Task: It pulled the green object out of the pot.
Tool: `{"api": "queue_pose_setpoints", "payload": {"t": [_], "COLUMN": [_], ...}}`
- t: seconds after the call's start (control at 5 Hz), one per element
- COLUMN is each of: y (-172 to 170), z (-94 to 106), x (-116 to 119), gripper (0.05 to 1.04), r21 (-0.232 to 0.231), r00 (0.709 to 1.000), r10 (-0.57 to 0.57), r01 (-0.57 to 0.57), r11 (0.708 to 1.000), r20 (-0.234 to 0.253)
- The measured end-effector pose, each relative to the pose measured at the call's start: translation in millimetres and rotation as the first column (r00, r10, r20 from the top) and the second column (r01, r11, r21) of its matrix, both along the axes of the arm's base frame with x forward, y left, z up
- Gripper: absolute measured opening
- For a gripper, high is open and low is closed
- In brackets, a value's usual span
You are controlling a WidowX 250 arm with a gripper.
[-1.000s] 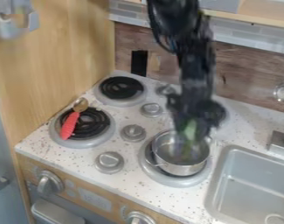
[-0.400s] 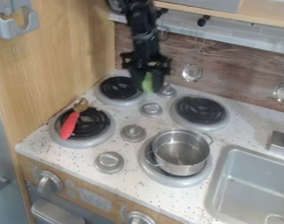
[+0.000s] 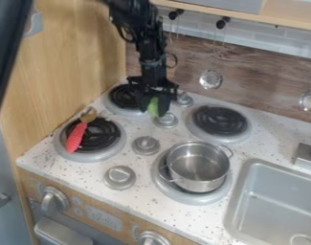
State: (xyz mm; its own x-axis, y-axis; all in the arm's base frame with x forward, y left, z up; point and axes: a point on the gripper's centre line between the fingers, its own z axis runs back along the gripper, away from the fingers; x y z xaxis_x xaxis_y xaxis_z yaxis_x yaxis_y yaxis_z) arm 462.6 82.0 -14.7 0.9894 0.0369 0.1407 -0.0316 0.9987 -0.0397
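Carried out of the metal pot (image 3: pixel 197 167), a green object (image 3: pixel 153 105) is clasped by the partly open gripper (image 3: pixel 153 111), beyond and left of the pot.

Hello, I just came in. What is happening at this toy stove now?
A robot arm's gripper holds a green object between its fingers, near the far-left burner. The object is outside the metal pot, which stands on the near-right burner and looks empty. A red-handled spoon lies across the near-left burner.
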Motion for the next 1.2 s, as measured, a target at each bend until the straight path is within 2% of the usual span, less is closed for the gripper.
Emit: {"api": "queue_pose_setpoints", "payload": {"t": [0.2, 0.4, 0.6, 0.8, 1.0, 1.2], "y": [19, 23, 22, 16, 9, 5], "z": [-9.6, -20.6, -25.3, -25.6, -22.6, 9.2], "x": [5, 7, 3, -1, -12, -19], "gripper": [0.549, 0.549, 0.64, 0.944, 1.019, 1.003], "r21": [0.032, 0.051, 0.042, 0.006, -0.023, -0.023], "r00": [0.999, 0.999, 0.998, 0.996, 0.996, 1.0], "r10": [0.035, 0.043, 0.039, 0.028, 0.014, 0.006], "r01": [-0.035, -0.041, -0.037, -0.027, -0.016, -0.006], "r11": [0.999, 0.998, 0.998, 1.0, 1.0, 1.0], "r20": [-0.003, -0.027, -0.055, -0.082, -0.088, -0.02]}}
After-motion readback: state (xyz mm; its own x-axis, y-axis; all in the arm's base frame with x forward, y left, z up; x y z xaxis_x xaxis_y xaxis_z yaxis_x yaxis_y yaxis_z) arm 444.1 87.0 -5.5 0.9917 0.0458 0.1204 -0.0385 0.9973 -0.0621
